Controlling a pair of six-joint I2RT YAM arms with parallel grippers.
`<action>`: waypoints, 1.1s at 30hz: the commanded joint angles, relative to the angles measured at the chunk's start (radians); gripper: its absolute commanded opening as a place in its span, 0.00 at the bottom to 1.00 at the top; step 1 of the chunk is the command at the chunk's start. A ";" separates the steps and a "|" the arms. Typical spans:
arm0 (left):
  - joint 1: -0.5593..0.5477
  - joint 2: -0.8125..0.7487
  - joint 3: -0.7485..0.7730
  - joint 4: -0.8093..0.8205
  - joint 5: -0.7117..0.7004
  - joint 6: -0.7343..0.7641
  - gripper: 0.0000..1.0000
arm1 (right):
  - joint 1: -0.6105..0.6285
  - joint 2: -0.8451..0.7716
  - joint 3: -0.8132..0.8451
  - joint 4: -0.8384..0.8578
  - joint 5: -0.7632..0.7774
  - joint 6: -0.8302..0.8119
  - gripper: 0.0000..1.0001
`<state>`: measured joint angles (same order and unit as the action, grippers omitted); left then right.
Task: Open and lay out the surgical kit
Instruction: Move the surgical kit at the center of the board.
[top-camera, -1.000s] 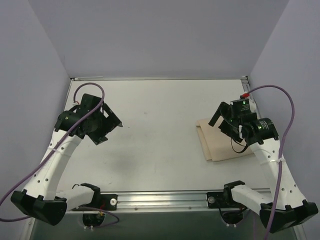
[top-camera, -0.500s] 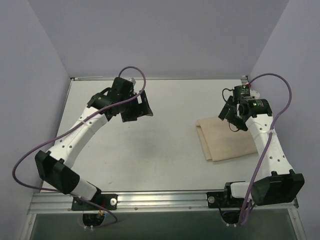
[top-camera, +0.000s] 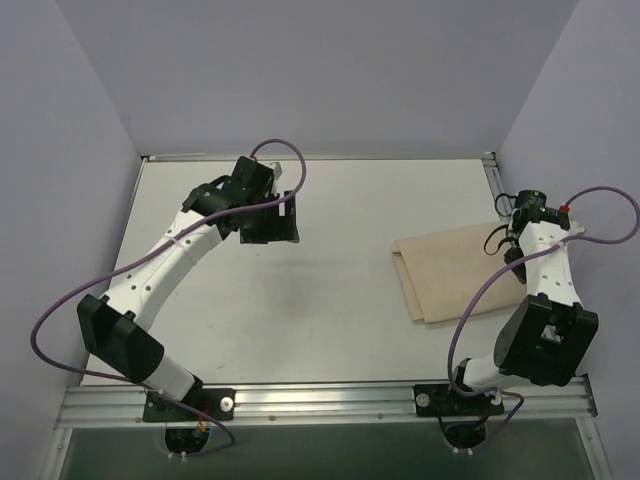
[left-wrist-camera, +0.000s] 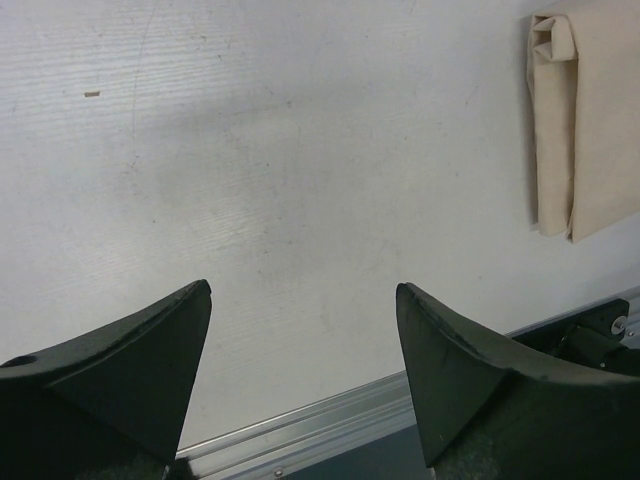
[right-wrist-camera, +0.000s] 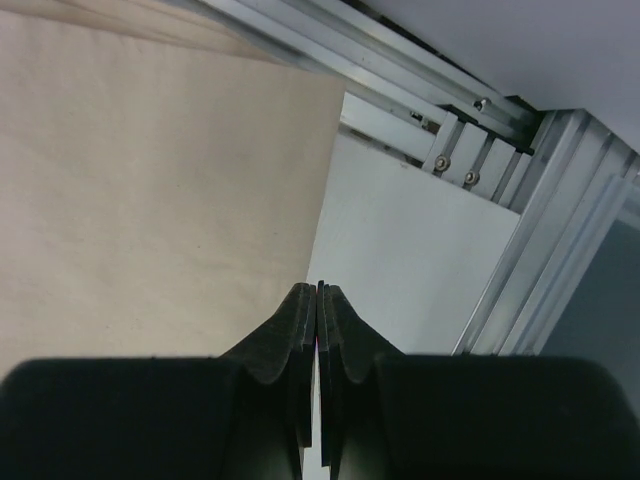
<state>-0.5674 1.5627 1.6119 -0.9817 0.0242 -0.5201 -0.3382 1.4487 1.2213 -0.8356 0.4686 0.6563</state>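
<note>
The surgical kit shows as a folded beige cloth wrap (top-camera: 455, 270) lying flat on the right half of the table, also seen at the upper right of the left wrist view (left-wrist-camera: 580, 120) and filling the left of the right wrist view (right-wrist-camera: 150, 180). My left gripper (top-camera: 283, 218) hovers over bare table at the back centre-left, well left of the wrap, jaws open and empty (left-wrist-camera: 303, 290). My right gripper (top-camera: 517, 240) is at the wrap's right edge. It is shut (right-wrist-camera: 318, 287), with no cloth visible between the fingers.
Aluminium rails run along the table's near edge (left-wrist-camera: 330, 420) and round its far right corner (right-wrist-camera: 440, 90). Purple walls close in the back and both sides. A small tan speck (left-wrist-camera: 90, 94) lies on the white tabletop (top-camera: 330, 290).
The left arm swung from the left side up toward the back centre. The right arm moved right, off the wrap to its right edge, and its jaws went from open to shut.
</note>
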 joint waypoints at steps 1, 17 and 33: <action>0.032 -0.099 -0.059 0.030 0.051 0.037 0.83 | -0.002 -0.057 -0.104 0.119 -0.008 0.034 0.00; 0.161 -0.297 -0.090 0.038 -0.001 0.092 0.88 | -0.205 0.154 -0.273 0.365 0.008 -0.067 0.00; 0.198 -0.187 -0.001 -0.023 -0.067 0.141 0.90 | 0.143 0.516 -0.042 0.491 -0.012 -0.079 0.00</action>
<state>-0.3817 1.3586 1.5532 -0.9916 -0.0296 -0.4053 -0.3027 1.8690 1.1183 -0.3798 0.5163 0.5663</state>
